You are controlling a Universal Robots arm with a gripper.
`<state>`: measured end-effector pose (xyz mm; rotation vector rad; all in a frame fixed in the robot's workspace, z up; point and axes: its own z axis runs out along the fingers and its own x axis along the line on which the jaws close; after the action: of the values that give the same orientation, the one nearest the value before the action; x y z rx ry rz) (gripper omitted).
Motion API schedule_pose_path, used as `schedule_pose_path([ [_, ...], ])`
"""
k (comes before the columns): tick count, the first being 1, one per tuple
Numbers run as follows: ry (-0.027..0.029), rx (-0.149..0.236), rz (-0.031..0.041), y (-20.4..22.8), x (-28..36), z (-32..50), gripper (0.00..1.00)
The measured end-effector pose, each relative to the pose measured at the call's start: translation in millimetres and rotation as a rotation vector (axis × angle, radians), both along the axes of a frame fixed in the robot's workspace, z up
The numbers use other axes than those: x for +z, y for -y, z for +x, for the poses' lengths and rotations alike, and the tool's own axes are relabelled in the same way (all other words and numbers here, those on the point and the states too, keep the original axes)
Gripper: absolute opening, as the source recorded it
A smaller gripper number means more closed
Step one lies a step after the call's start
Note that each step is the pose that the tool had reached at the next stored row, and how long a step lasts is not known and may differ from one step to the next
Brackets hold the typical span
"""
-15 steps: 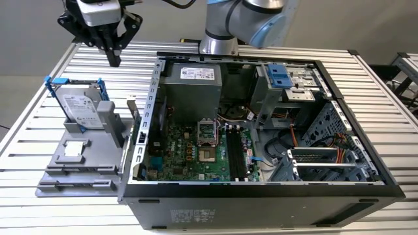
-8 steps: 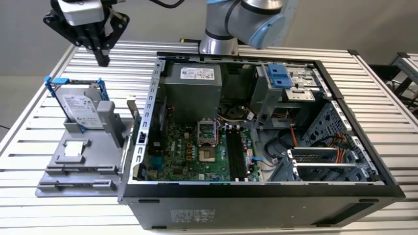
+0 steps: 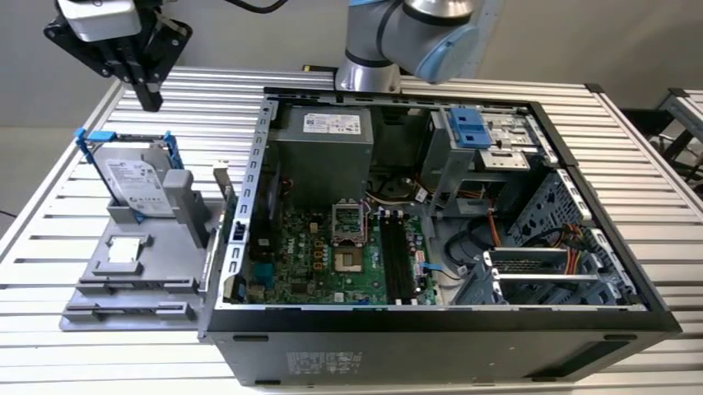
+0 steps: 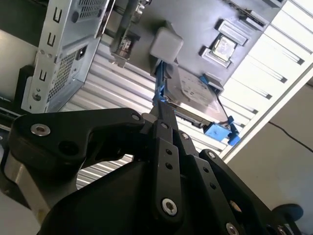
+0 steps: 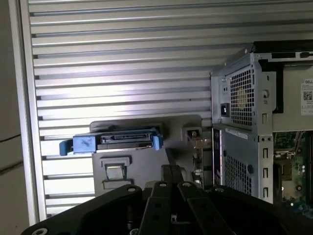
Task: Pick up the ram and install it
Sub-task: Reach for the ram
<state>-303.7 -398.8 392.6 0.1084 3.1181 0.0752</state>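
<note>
On the table (image 3: 99, 115), beside the open computer case (image 3: 439, 329), a grey holder (image 3: 132, 280) stands a hard drive (image 3: 226, 206) on edge. The gripper (image 3: 150, 100) hangs well above, jaws closed on nothing. A ram stick is light, stiff and fragile, best pinched across its flat faces mid-length.

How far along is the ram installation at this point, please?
Nothing looks done yet: a hard drive stands in the grey fixture beside the open computer case, and the motherboard's long black slots are empty. The gripper hangs above the slatted table, shut, holding nothing. Pickup and seating both remain.
</note>
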Motion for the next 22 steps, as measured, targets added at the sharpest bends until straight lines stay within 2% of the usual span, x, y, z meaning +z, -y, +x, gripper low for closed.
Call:
schedule_pose_path([
  [13, -0.0001, 0.0, -0.0001, 0.0, 0.0, -32.4, 0.0],
  [19, 0.0, 0.0, 0.0, 0.6, 0.0, -33.7, 0.0],
  [22, 0.0, 0.0, 0.0, 6.8, -0.1, -34.4, 0.0],
])
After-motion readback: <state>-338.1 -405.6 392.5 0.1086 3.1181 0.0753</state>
